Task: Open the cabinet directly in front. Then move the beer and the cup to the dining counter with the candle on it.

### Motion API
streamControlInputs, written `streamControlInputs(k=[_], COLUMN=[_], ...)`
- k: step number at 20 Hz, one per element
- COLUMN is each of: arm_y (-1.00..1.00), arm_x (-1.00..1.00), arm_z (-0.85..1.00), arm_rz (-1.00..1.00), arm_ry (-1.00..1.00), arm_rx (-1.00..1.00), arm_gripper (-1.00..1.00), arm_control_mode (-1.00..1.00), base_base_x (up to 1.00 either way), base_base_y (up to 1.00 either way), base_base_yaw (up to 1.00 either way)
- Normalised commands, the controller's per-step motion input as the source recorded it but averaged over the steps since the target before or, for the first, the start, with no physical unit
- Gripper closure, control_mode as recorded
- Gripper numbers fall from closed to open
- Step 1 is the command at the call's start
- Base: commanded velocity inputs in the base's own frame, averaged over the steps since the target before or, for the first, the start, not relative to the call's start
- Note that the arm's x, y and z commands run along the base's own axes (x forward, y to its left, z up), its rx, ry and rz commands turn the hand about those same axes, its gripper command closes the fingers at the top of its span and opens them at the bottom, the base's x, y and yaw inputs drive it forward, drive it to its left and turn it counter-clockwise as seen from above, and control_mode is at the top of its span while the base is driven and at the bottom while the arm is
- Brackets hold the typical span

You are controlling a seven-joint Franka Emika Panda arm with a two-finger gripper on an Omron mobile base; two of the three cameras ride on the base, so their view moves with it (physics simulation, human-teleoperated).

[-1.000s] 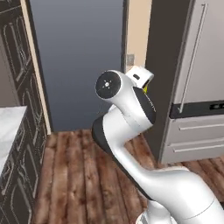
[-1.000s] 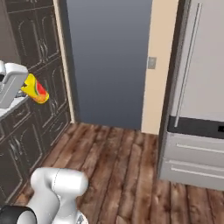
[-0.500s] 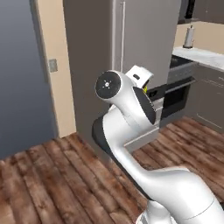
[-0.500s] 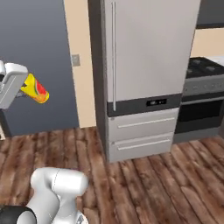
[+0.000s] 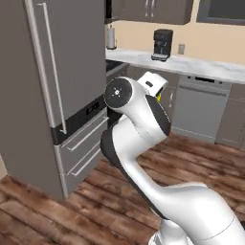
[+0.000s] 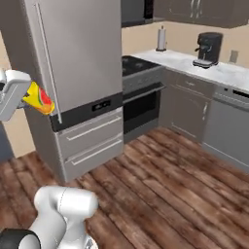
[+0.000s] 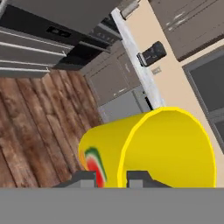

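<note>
Right base view: gripper clamps the cup, carried mid-room; delivery to dining counter pending; beer status unknown.

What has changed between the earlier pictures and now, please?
The base has turned: the dark doorway slid out of sight, and the fridge, stove and coffee machine came into view. The gripper stayed shut on the cup, arm pose unchanged.

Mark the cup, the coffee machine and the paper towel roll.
cup (image 6: 39, 98): right base view, on its yellow side wall, held in the claw.
coffee machine (image 6: 208, 48): right base view, on its dark body, standing on the marble counter.
paper towel roll (image 6: 161, 38): right base view, on the white roll, upright.
</note>
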Motion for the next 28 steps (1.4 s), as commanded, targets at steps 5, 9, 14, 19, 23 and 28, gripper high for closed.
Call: streamControlInputs(k=[5,9,14,19,23,28], arm_y=[0.00,0.00,0.00,0.00,0.00,0.00], arm_x=[0.00,0.00,0.00,0.00,0.00,0.00], arm_z=[0.00,0.00,0.00,0.00,0.00,0.00], arm_rz=[0.00,0.00,0.00,0.00,0.00,0.00], arm_ry=[0.00,0.00,0.00,0.00,0.00,0.00], arm_rx=[0.00,0.00,0.00,0.00,0.00,0.00], arm_gripper=[1.00,1.00,1.00,1.00,1.00,1.00], arm_control_mode=[1.00,1.00,1.00,1.00,1.00,1.00], base_base_x=[0.03,0.04,0.12,0.24,0.36,0.51], base_base_y=[0.03,0.06,0.07,0.14,0.23,0.33], base_base_yaw=[-0.73,-0.72,-0.72,-0.71,-0.67,-0.64])
